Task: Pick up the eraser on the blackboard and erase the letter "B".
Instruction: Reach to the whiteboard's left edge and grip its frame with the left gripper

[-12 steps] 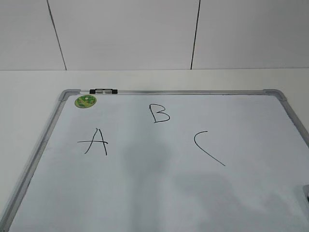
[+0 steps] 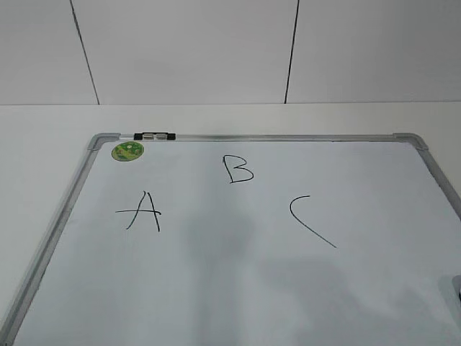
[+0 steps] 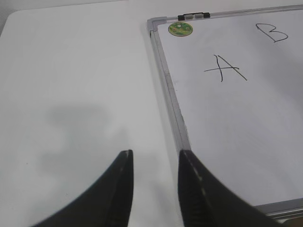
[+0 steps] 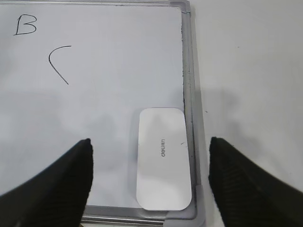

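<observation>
White wall panels with two dark seams fill the top of your exterior view, and below them a white table (image 2: 43, 144) carries the blackboard (image 2: 252, 137), which spreads across the lower frame. The letter "B" (image 2: 238, 169) sits just above the middle, the "A" (image 2: 140, 211) at lower left of it and the "C" (image 2: 310, 220) at lower right. A round green magnet (image 2: 127, 151) lies in the board's upper left corner, just beside a black and silver clip (image 2: 153, 135) on the top frame. You see no arm in this view, only soft shadows on the board; a dark sliver at the right edge is too small to tell.

From your left wrist view, the left gripper (image 3: 154, 163) hangs at the bottom centre with its fingers slightly apart and nothing between them, over the table just beside the board's left frame. "A", the magnet and "B" show at upper right.

From your right wrist view, the right gripper (image 4: 150, 146) is spread wide and empty. The eraser (image 4: 164, 158) lies flat between its fingers at lower centre, in the board's corner, close against the grey frame on the right. "B" is at upper left, well apart from the eraser, with "C" just below it.
</observation>
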